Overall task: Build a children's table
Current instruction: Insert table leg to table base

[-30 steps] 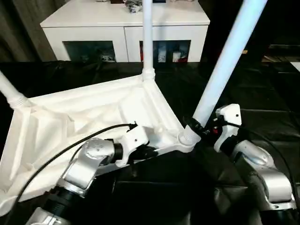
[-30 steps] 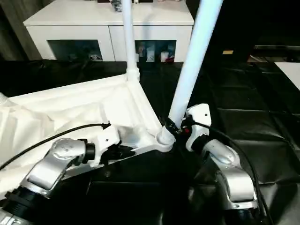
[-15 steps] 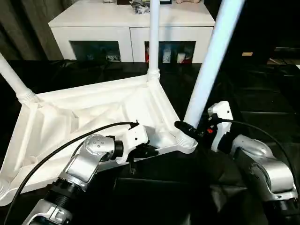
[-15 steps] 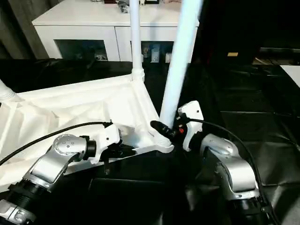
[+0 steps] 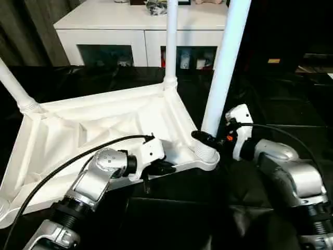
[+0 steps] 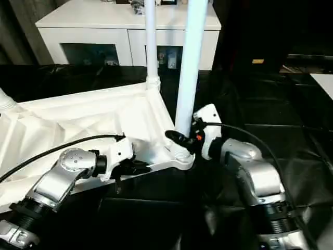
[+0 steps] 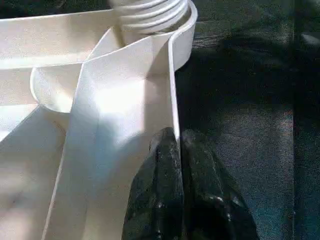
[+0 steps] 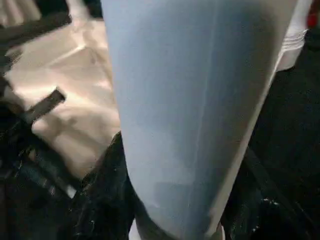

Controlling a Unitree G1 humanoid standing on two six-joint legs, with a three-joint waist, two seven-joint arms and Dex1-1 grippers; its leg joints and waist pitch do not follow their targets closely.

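Left gripper (image 5: 158,167) pinches the thin side wall of the upturned tabletop (image 5: 78,140), its two black fingers (image 7: 165,165) pressed together with the rim between them, near the corner closest to the robot; this looks like a steadying hold, keeping the top from sliding or tipping while a leg is worked into place. That tabletop lies ribs up and slightly tilted on the dark surface, with one leg (image 5: 11,86) rising from its far left corner and another leg (image 5: 171,41) standing upright from the far corner socket. Moving right, the near corner socket (image 5: 207,155) carries the thick leg (image 5: 223,67), which stands nearly upright with its ringed base at the mouth of the socket. Right gripper (image 5: 205,139) wraps its fingers around the foot of this leg just above the socket, closed on it, probably to press or turn it home; whether it is fully seated cannot be told. Everything rests on a black sheet (image 5: 270,109) with a glossy, creased look, spreading well past the tabletop. Behind stands a white cabinet (image 5: 135,31) with glass-fronted shelves holding small items, and beyond it the room falls into shadow
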